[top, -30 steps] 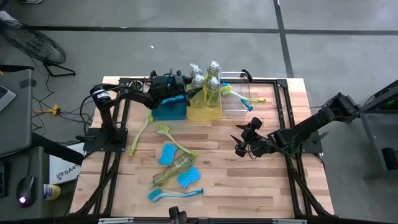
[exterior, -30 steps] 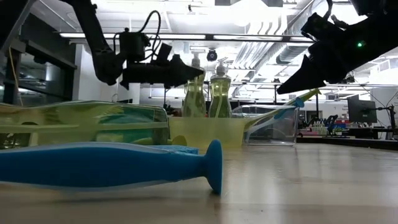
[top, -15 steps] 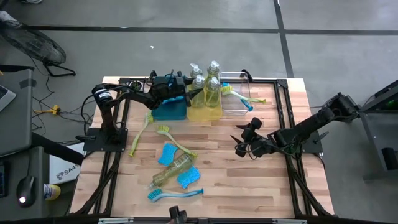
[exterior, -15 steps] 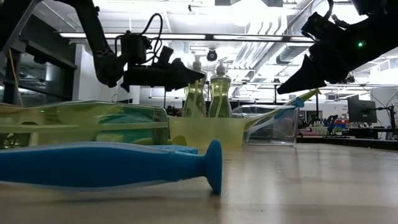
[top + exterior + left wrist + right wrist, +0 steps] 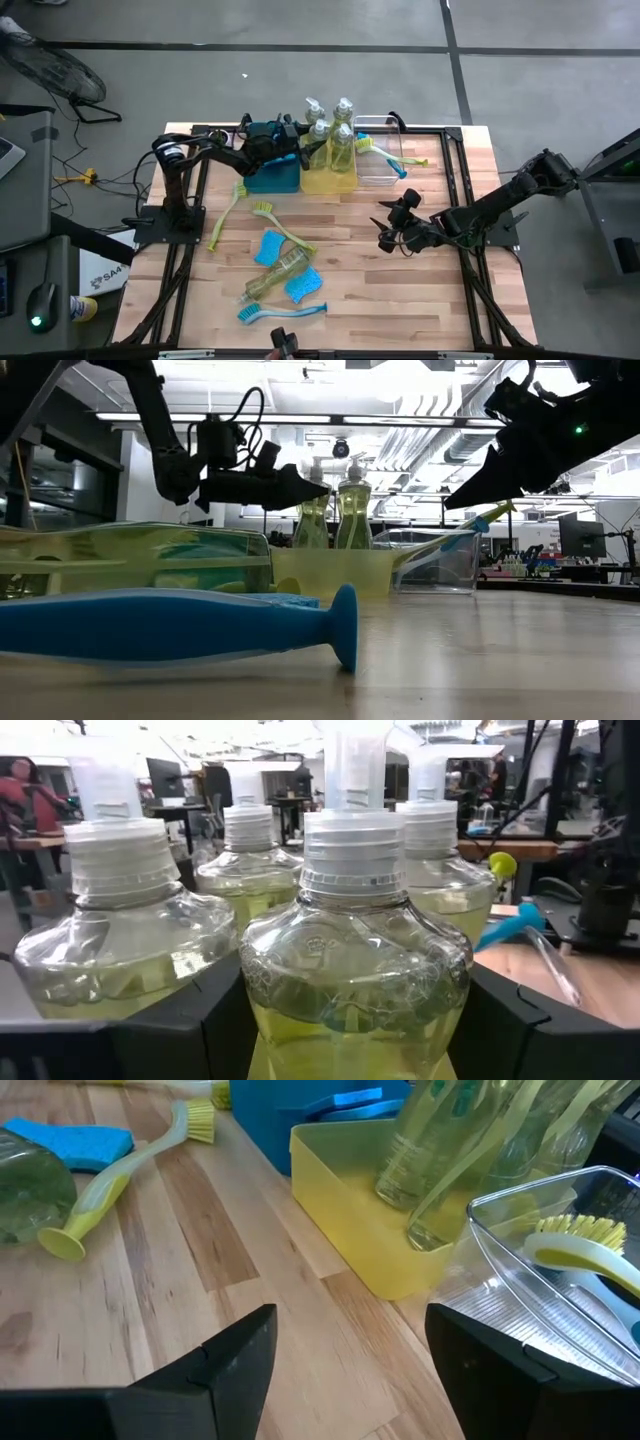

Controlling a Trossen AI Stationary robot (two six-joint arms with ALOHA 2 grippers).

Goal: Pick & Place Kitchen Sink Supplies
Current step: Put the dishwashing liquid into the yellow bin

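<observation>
The left gripper (image 5: 300, 152) has crept a little farther toward three o'clock, over the blue bin (image 5: 272, 178), its fingers spread either side of a soap bottle (image 5: 355, 970) in the yellow bin (image 5: 328, 183); likely a release or regrasp. The bottles are clear, ribbed-capped plastic. The right gripper (image 5: 384, 222) waits open at centre-right.

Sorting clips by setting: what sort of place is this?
Likely a robotics lab or workshop: a wooden table on bare concrete floor, workbenches with a monitor behind, and ceiling strip lights.
</observation>
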